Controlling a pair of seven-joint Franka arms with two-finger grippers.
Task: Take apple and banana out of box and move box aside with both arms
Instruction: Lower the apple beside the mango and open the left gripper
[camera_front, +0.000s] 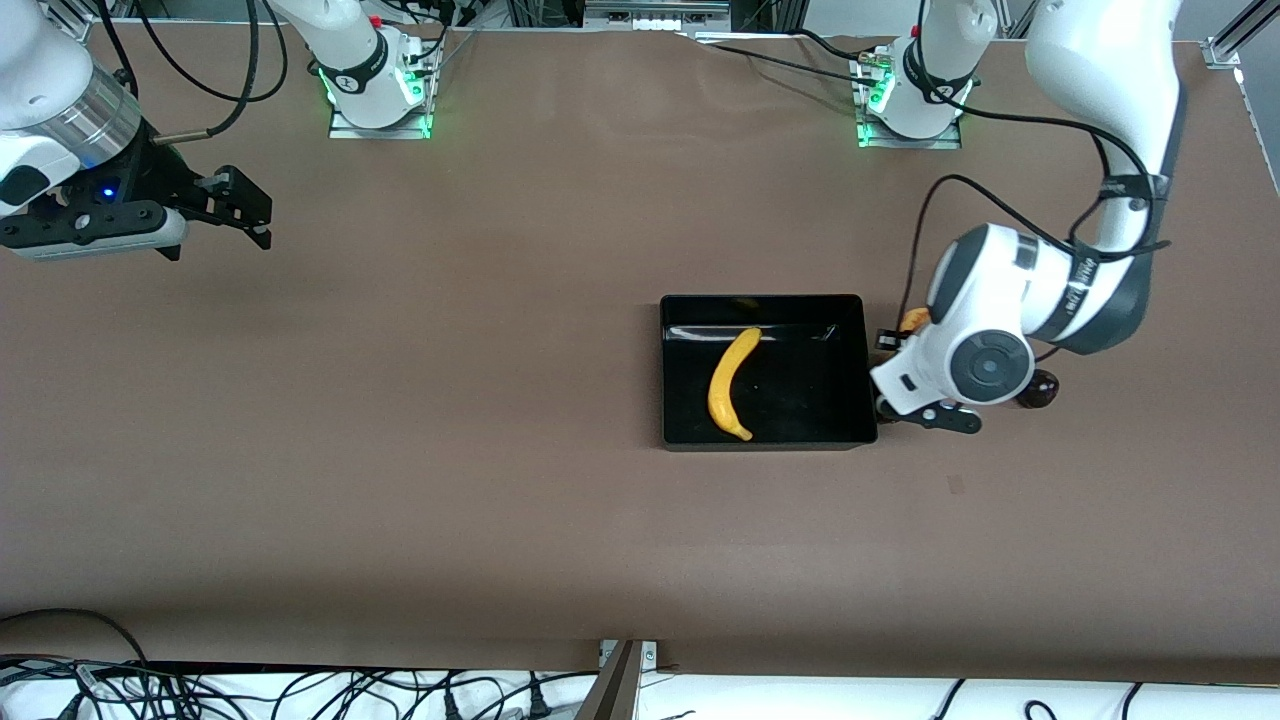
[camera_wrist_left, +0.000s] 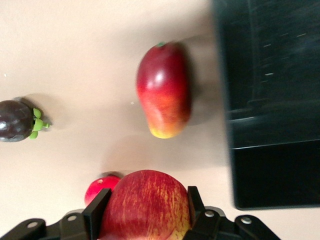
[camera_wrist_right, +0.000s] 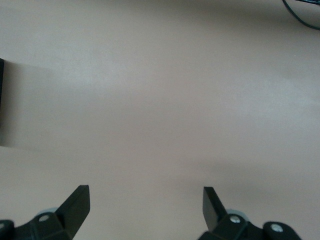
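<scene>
Just beside the box (camera_front: 860, 360) edge, left claw (camera_wrist_left: 145, 210) grips apple (camera_wrist_left: 145, 205).

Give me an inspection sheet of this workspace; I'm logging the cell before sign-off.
Surface: brown table, no spills seen.
Job's things: banana lies in the black box; apple is between the left claw's fingers; mango lies on the table beside the box.
Clutter: dark purple fruit and small red fruit on the table near the left claw.
Claws: left claw shut on the apple beside the box; right claw open, waiting over bare table.
Cables: black cables trail along the left arm.
Surroundings: two more robot arm bases at the far edge of the table, bundles of black cables past the near edge.
</scene>
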